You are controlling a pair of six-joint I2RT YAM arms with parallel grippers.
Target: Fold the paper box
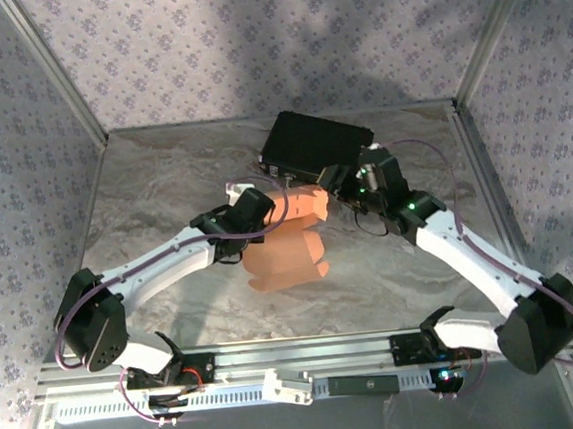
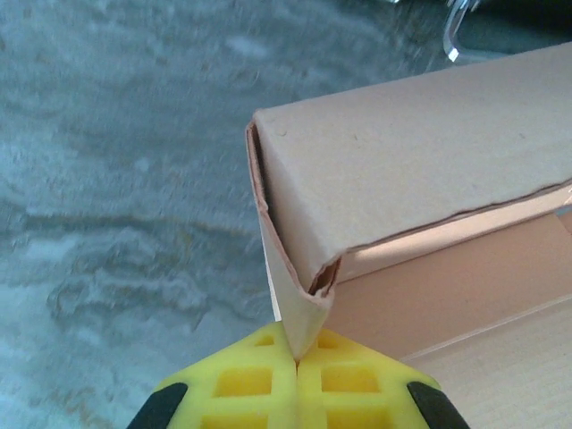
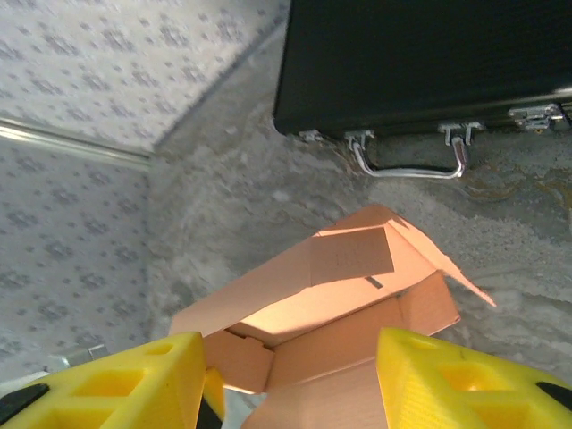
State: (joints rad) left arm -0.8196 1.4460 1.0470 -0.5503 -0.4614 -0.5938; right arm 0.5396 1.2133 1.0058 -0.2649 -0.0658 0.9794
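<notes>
Pinching a corner of the salmon-pink paper box (image 2: 402,179), my left tool (image 2: 295,362) is clamped tight; my right tool (image 3: 290,380) hangs above it, jaws apart. It lies half-folded in the middle of the counter (image 1: 164,185), long axis toward the black case (image 1: 315,142).

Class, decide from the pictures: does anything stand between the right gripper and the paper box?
Nothing visible does. The open right gripper points straight at the paper box; the black case lies beyond the box, not between them.

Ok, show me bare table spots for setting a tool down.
Bare: the far-left table corner between the wall and the black case; the near strip between the paper box and the rail. Crowded: between box and case.
</notes>
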